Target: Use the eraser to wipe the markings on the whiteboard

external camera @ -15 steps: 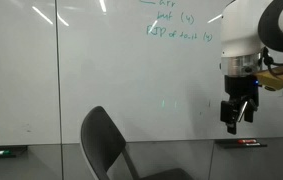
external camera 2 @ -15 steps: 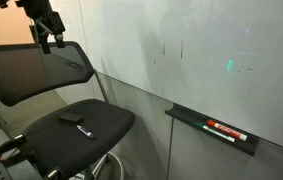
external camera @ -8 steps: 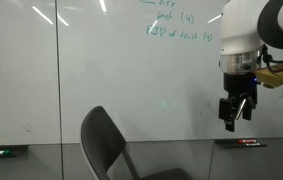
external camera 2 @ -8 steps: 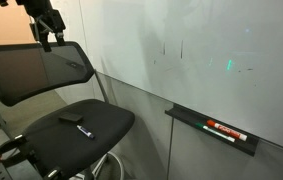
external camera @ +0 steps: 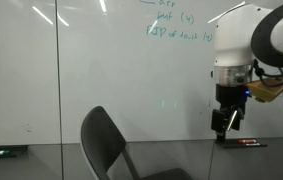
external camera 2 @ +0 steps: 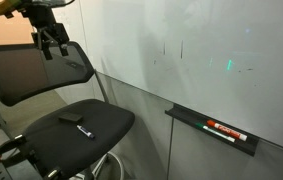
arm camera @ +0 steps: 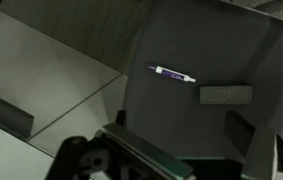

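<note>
The eraser [arm camera: 226,95] is a small rectangular block lying flat on the black chair seat; it looks grey in the wrist view and dark in an exterior view [external camera 2: 71,119]. My gripper [arm camera: 181,132] hangs open and empty well above the seat, near the chair back in one exterior view [external camera 2: 49,40] [external camera: 224,121]. The whiteboard [external camera 2: 211,30] [external camera: 91,70] carries green writing [external camera: 176,27]. The markings [external camera 2: 171,50] are a few faint dark strokes, far from the gripper.
A blue-and-white pen [arm camera: 171,73] [external camera 2: 84,131] lies on the seat beside the eraser. The chair seat lies under the gripper. Red and green markers [external camera 2: 224,131] [external camera: 244,143] rest on a ledge; another ledge [external camera: 1,152] shows further along the board.
The arm has turned and the gripper has come down a little, shifting slightly sideways above the chair. The eraser and pen have not moved.
</note>
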Robot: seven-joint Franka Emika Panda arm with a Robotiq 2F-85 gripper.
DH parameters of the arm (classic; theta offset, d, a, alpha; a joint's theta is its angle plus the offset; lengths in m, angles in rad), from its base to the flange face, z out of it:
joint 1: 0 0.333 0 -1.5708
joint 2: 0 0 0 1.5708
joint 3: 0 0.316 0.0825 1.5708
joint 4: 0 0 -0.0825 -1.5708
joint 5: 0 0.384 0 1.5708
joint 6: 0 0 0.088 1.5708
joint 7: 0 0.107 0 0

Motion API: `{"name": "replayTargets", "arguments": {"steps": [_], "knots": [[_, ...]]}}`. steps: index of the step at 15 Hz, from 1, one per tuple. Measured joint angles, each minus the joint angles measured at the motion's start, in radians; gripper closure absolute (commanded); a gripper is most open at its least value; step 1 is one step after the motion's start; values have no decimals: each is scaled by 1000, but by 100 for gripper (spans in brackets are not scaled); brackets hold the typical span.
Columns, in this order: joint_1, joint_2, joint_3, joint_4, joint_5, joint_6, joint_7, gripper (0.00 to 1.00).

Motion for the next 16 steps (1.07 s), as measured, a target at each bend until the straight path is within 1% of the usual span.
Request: {"name": "replayTargets", "arguments": {"steps": [3, 5, 11, 13, 16], "knots": [[25, 124, -10, 5, -14, 154, -95, 0], [37, 214, -21, 14, -46, 237, -165, 0], [70, 459, -64, 90, -185, 416, -358, 0], [80, 526, -68, 116, -192, 465, -444, 0], [79, 602, -52, 130, -150, 536, -609, 0]]}}
